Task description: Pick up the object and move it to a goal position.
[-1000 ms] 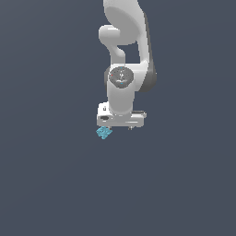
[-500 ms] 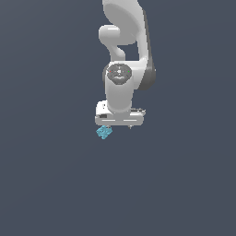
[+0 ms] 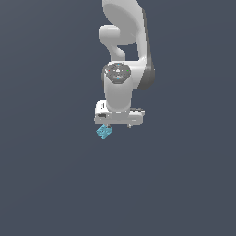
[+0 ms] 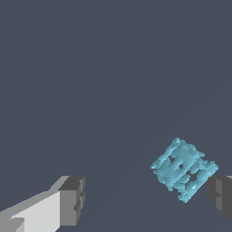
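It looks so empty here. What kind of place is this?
Probably a computer-made practice world, not a real room: a plain grey floor, one white robot arm, and a tiny blue block under its hand.

Around you only a plain dark slate-grey surface (image 3: 50, 184), flat and unmarked, filling the exterior view edge to edge, the same even grey across your wrist view
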### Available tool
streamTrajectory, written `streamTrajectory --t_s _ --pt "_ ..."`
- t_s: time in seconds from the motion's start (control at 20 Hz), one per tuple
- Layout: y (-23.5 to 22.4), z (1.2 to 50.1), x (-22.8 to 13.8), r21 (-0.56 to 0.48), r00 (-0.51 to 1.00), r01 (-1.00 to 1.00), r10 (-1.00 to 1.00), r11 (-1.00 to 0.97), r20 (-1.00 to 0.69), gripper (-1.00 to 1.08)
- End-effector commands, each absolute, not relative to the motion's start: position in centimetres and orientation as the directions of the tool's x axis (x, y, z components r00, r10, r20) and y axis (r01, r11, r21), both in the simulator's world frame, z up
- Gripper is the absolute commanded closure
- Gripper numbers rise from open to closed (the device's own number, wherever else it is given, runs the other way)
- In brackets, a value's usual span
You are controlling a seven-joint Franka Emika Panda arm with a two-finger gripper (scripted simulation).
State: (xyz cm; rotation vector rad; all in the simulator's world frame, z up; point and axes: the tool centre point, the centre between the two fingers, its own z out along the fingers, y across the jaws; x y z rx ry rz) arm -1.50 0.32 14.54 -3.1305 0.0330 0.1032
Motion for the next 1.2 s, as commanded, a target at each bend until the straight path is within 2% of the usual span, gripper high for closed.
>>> streamTrajectory --t_s 0.0,0.55,1.15 --pt "0.1 14.3 -1.6 -0.008 0.997 -0.044 -0.043 -0.999 -0.064 -0.92" --pt "-2.3 12.3 -3.1 -0.001 0.96 -0.277 -0.277 -0.961 -0.044 -0.92" --pt "-5.9 9.7 -5.5 0.001 0.81 -0.586 -0.586 -0.811 -0.01 -0.92"
